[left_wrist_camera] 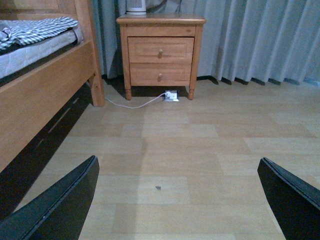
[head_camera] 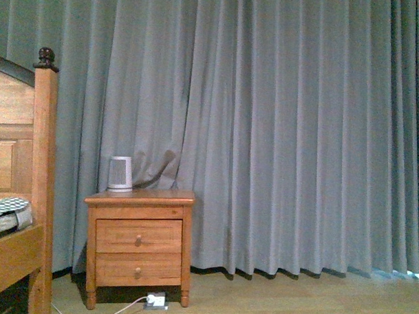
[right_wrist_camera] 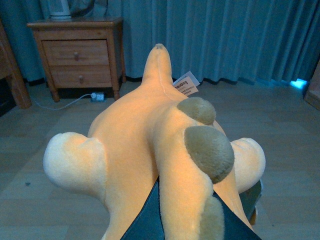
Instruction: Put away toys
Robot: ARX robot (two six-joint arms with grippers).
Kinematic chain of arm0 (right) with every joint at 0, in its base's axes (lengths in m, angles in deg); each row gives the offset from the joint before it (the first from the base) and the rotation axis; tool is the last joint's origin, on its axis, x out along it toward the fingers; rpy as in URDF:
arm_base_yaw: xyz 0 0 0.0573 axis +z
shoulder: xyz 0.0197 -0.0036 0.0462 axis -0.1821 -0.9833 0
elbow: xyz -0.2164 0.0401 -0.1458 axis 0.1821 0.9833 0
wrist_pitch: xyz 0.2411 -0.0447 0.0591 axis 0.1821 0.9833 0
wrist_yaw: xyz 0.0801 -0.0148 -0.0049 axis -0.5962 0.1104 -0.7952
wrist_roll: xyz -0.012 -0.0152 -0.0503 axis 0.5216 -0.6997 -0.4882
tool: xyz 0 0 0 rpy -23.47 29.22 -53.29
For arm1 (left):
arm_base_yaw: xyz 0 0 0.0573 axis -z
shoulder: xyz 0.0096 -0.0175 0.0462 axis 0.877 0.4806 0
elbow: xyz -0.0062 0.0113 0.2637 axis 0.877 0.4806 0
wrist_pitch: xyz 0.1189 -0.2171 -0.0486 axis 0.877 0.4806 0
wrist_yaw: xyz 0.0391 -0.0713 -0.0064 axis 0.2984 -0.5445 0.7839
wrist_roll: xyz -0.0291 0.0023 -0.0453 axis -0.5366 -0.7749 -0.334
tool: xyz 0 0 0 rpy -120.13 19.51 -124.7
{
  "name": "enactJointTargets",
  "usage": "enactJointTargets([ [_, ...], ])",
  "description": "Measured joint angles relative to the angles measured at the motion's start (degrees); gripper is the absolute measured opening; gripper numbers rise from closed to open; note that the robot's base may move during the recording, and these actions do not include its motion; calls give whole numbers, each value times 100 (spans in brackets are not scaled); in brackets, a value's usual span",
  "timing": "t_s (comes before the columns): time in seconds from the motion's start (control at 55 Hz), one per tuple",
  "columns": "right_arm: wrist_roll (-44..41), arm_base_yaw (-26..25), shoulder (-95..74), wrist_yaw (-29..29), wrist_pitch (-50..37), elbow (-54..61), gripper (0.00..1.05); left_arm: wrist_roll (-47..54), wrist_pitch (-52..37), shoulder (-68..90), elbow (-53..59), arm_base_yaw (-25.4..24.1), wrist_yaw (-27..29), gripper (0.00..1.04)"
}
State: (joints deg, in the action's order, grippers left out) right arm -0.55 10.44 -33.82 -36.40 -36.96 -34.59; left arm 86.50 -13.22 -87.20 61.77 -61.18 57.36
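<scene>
The orange-yellow plush animal (right_wrist_camera: 145, 145) fills the right wrist view, with pale rounded limbs, olive-brown spots and a white tag near its pointed end. My right gripper (right_wrist_camera: 185, 220) is shut on it and holds it above the wooden floor. My left gripper (left_wrist_camera: 177, 200) is open; its two dark fingers (left_wrist_camera: 60, 205) stand wide apart over bare floor with nothing between them. Neither arm nor the plush shows in the front view.
A wooden nightstand (head_camera: 139, 244) with two drawers stands against grey curtains (head_camera: 279, 132), a small white device (head_camera: 120, 173) on top. A white cable and plug (left_wrist_camera: 170, 95) lie on the floor under it. A wooden bed (left_wrist_camera: 35, 90) with checked bedding is at the left.
</scene>
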Motion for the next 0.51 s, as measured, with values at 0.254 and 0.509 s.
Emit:
enactJointTargets([
  [0.254, 0, 0, -2, 2, 0, 0, 6, 0, 0, 0, 0, 0, 4, 98],
  [0.509, 0, 0, 0, 2, 0, 0, 6, 0, 0, -2, 0, 2, 4, 98],
])
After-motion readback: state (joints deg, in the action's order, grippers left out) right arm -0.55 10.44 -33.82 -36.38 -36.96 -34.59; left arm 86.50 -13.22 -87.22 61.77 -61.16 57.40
